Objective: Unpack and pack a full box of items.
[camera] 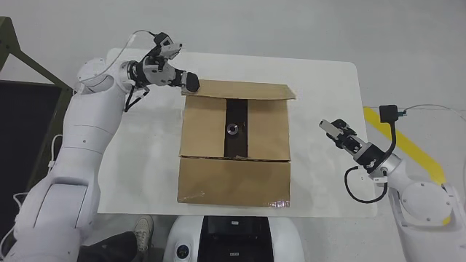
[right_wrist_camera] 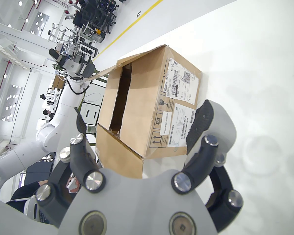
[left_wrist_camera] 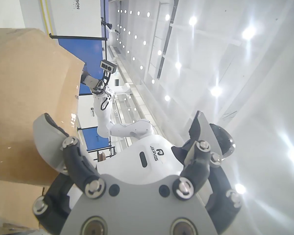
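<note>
From above, the box is sitting in the middle of the table. Its far flap is raised and tilting inward, its near flap is lying folded outward, and the two side flaps are leaving a dark slot where a small round part is showing. The left gripper is hovering at the box's far-left corner, right at the far flap's end. The right gripper is hanging well apart from the box's right side. On the left wrist camera, the left gripper's fingers are standing wide apart, and one finger is lying against the cardboard. On the right wrist camera, the right gripper's fingers are also spread, holding nothing and facing the box's side, where the labels are showing.
</note>
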